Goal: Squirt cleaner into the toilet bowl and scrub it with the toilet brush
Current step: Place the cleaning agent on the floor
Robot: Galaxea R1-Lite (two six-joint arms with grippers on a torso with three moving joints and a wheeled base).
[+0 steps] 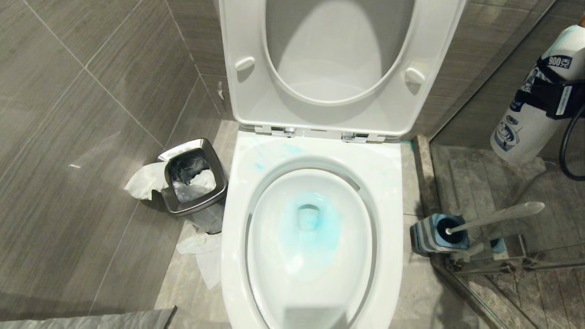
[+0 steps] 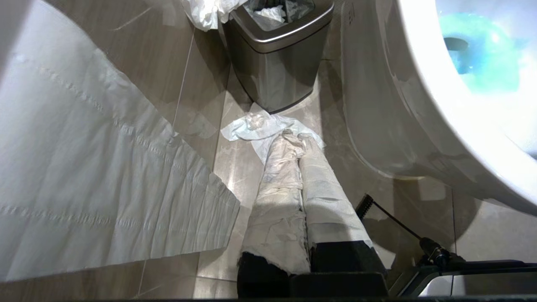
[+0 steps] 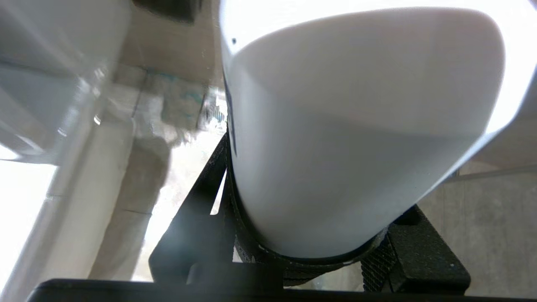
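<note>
The white toilet bowl [image 1: 393,183] stands open, seat and lid raised. Turquoise cleaner [image 1: 315,228] tints the water round the drain and smears the back rim. At the upper right of the head view my right gripper [image 1: 548,93] is shut on a white labelled cleaner bottle [image 1: 521,128], held in the air away from the bowl; in the right wrist view the bottle [image 3: 356,126] fills the space between the black fingers [image 3: 419,251]. The toilet brush [image 1: 498,215] leans in its blue-and-grey holder [image 1: 434,235] on the floor to the right of the bowl. My left gripper [image 2: 300,144], wrapped in white, is shut and points at the floor.
A square steel bin [image 1: 194,183] stuffed with tissue stands left of the bowl, with crumpled tissue [image 1: 205,256] on the floor beside it. A glass partition with a metal frame [image 1: 493,265] rises just behind the brush holder. A paper sheet [image 2: 105,180] hangs near the left gripper.
</note>
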